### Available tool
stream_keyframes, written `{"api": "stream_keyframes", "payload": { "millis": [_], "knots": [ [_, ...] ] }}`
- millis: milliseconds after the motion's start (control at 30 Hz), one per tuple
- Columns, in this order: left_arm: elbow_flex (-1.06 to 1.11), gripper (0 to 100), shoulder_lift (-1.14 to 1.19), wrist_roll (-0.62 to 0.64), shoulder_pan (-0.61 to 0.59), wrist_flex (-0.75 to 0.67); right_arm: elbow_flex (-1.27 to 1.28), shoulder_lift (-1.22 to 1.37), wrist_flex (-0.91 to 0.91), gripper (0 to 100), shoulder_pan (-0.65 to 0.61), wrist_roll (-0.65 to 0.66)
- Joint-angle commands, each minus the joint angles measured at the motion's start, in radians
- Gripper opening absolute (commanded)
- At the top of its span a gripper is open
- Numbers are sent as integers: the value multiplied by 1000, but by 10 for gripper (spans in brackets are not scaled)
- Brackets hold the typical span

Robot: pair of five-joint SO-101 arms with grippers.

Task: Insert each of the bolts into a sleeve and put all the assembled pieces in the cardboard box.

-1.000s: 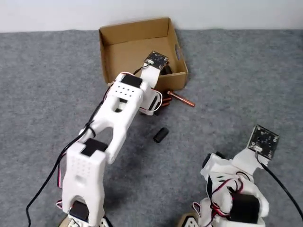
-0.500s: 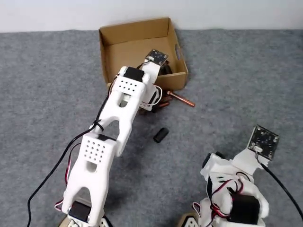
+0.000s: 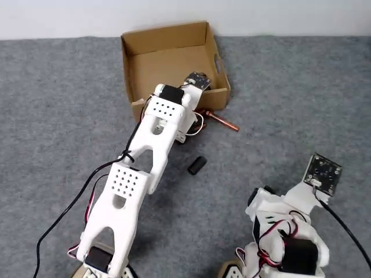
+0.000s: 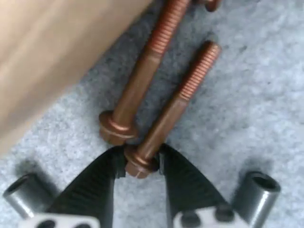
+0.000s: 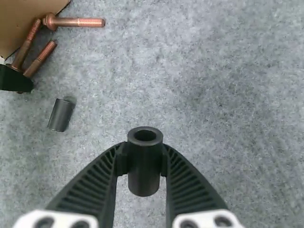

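Observation:
My left gripper (image 4: 141, 159) is down on the carpet by the cardboard box's (image 3: 168, 32) front wall, shut on the head of a copper bolt (image 4: 180, 95) that lies flat. A second bolt (image 4: 142, 76) lies beside it against the box wall, and a third bolt (image 3: 223, 121) lies just past them. Two grey sleeves (image 4: 21, 192) (image 4: 259, 192) flank the left fingers. My right gripper (image 5: 142, 152) is shut on an upright black sleeve (image 5: 144, 161), hole facing the camera, over bare carpet. A loose sleeve (image 3: 197, 165) lies between the arms.
The left arm (image 3: 156, 133) stretches across the table's middle and hides its own gripper from above. The right arm (image 3: 290, 231) sits folded at the near right. Grey carpet (image 3: 301, 92) lies open to the right of the box.
The left arm has stretched farther forward and lowered its wrist toward the bolts at the box's front wall. The right arm and the loose sleeve have stayed put.

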Motion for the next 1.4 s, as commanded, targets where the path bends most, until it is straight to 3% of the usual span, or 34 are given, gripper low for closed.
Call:
{"api": "stream_keyframes", "payload": {
  "millis": [0, 100, 467, 633, 867, 1067, 1167, 1367],
  "knots": [
    [8, 6, -52, 2, 31, 46, -8, -2, -21, 8, 5, 9],
    [114, 5, -138, 2, 40, 46, -8, -2, -21, 8, 5, 9],
    [834, 5, -649, 0, 14, 41, -8, -2, -21, 8, 5, 9],
    [957, 5, -804, -20, -69, 35, -8, -2, -21, 8, 5, 9],
    [1084, 5, -928, -258, -210, 40, -8, -2, -21, 8, 5, 9],
    [1158, 5, -1008, -259, -327, 41, -8, -2, -19, 8, 5, 9],
    [1250, 5, -1056, -213, -336, 41, -8, -2, -19, 8, 5, 9],
    [1380, 5, -1186, 63, -247, 41, -8, -2, -19, 8, 5, 9]
  ]
}}
